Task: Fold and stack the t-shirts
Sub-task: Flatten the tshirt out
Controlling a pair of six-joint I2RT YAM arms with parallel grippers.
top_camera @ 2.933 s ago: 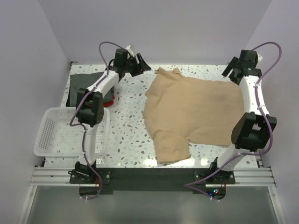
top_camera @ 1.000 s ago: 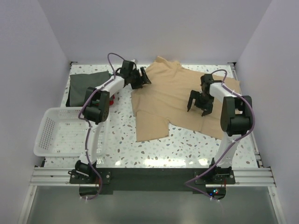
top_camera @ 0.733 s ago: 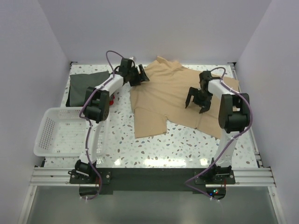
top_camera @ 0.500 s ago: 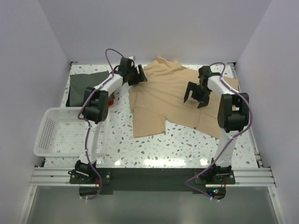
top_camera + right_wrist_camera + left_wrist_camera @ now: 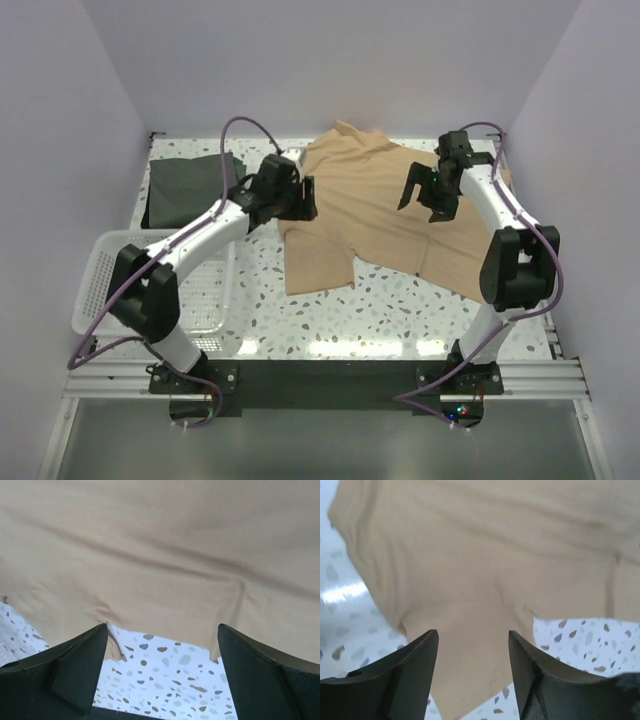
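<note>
The tan t-shirt (image 5: 390,210) lies spread and rumpled on the table's far middle, one sleeve pointing toward the near side. My left gripper (image 5: 303,198) is open and empty over the shirt's left edge; in the left wrist view (image 5: 472,672) the tan sleeve (image 5: 470,645) lies below and between the fingers. My right gripper (image 5: 425,203) is open and empty above the shirt's right half; the right wrist view (image 5: 162,672) shows the tan hem (image 5: 165,580) and bare table beneath. The dark grey-green t-shirt (image 5: 190,188) lies folded at far left. The red t-shirt does not show.
A white plastic mesh basket (image 5: 105,285) stands at the near left, with the left arm's elbow over its middle. The speckled table (image 5: 330,320) is walled in at left, back and right. The arm bases sit on the near rail.
The tan shirt was dragged left and bunched earlier. In the last half second my left gripper drew back from the collar to the shirt's left edge; my right gripper rose slightly farther back and right.
</note>
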